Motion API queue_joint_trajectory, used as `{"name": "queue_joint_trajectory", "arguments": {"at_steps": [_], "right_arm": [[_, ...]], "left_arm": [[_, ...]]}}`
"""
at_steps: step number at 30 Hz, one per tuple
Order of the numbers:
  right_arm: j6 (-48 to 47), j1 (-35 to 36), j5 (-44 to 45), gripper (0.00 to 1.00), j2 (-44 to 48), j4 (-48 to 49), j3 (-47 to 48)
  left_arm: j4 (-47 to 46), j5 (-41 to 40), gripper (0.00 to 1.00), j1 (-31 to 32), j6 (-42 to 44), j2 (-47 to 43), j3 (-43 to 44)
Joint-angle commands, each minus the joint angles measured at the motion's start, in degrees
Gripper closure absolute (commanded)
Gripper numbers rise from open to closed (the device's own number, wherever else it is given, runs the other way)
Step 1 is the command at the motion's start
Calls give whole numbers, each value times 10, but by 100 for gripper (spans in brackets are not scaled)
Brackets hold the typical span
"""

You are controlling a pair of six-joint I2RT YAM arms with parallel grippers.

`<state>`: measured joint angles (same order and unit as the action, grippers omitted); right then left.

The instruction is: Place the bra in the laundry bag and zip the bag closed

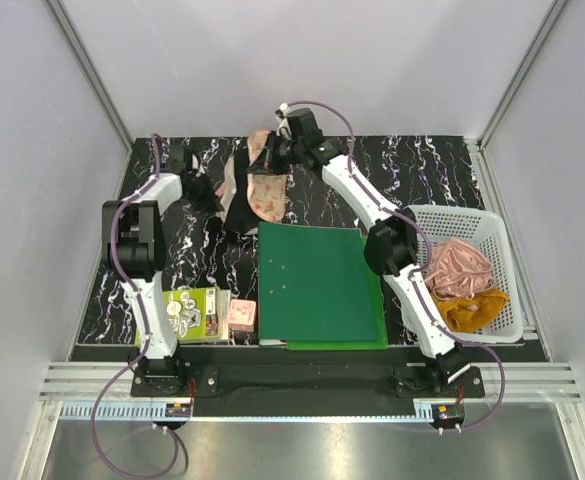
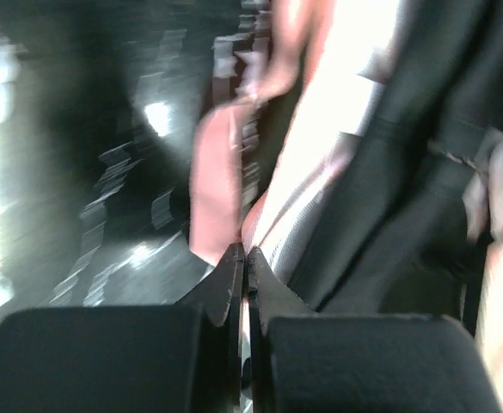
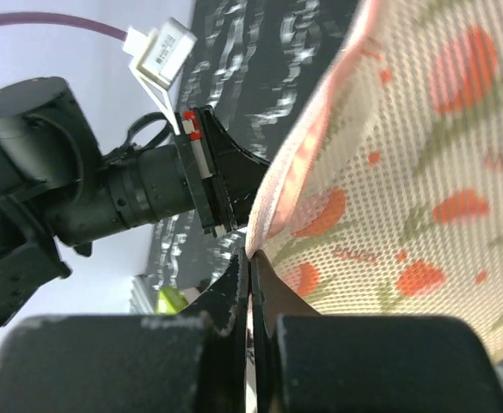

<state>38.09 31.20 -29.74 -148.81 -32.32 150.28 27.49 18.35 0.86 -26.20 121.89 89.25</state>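
Over on the left, your left gripper [image 2: 243, 256] has its fingers pressed together by a pink edge; blur hides whether they pinch it; next, the black bra [image 1: 238, 215] lies bunched against the laundry bag [image 1: 265, 188], its straps hard to see; the bag looks open at the back middle of the table [image 1: 442, 170]; your right gripper [image 3: 251, 256] pinches its peach, tulip-printed rim.

The right gripper [image 3: 249, 258] at lower centre has its fingers pressed together on the pink edge of the laundry bag [image 3: 406, 172], whose mesh with red prints fills the right side. The dark left arm [image 3: 105, 198] sits at middle left, a purple cable [image 3: 45, 21] at upper left
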Motion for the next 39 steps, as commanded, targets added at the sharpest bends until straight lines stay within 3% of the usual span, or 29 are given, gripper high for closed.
{"name": "queue_joint_trajectory", "arguments": {"at_steps": [1, 9, 13, 17, 25, 34, 39], "right_arm": [[90, 35, -23, 100, -29, 107, 29], [176, 77, -20, 100, -58, 201, 12], [180, 90, -12, 100, -55, 215, 6], [179, 94, -4, 100, -37, 214, -13], [197, 102, 1, 100, -28, 214, -10], [234, 102, -1, 100, -30, 237, -11], [260, 102, -1, 100, -38, 239, -5]], "left_arm": [[6, -46, 100, -22, 49, -73, -24], [4, -84, 93, -41, 50, -140, -124], [13, -94, 62, -62, 40, -161, -145], [15, -108, 55, -79, 35, -214, -179], [-23, -40, 60, -85, 9, -273, -204], [-68, 4, 63, -86, -15, -115, -81], [-113, 61, 64, -83, -43, -61, -55]]}}
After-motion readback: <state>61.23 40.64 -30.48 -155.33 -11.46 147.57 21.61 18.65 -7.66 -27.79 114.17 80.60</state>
